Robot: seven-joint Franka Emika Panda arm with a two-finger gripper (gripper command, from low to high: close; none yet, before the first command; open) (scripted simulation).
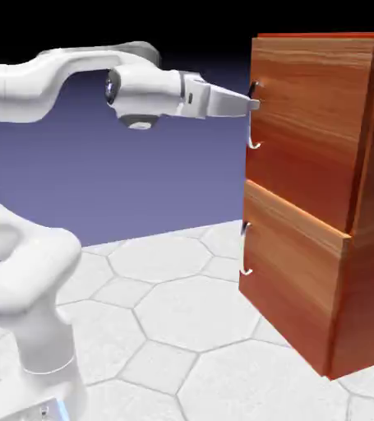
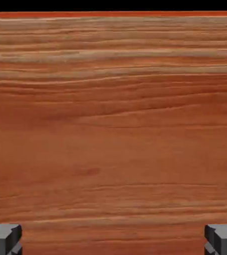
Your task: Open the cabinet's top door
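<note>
Pincer (image 1: pixel 254 104) wide open at glossy wood-grain top door (image 1: pixel 305 123), by curved silver handle (image 1: pixel 254 115).

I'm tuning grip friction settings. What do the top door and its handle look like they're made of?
The top door looks like glossy reddish-brown wood, with streaked horizontal grain filling the hand view. Its handle looks like thin, curved silvery metal, though it is too small to be sure.

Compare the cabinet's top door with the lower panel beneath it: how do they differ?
The top door sits above; the lower panel sits below and is flush with it. The pincer is level with the top door's handle; the lower panel's handle has nothing near it. Both are reddish-brown wood grain with curved silver handles.
</note>
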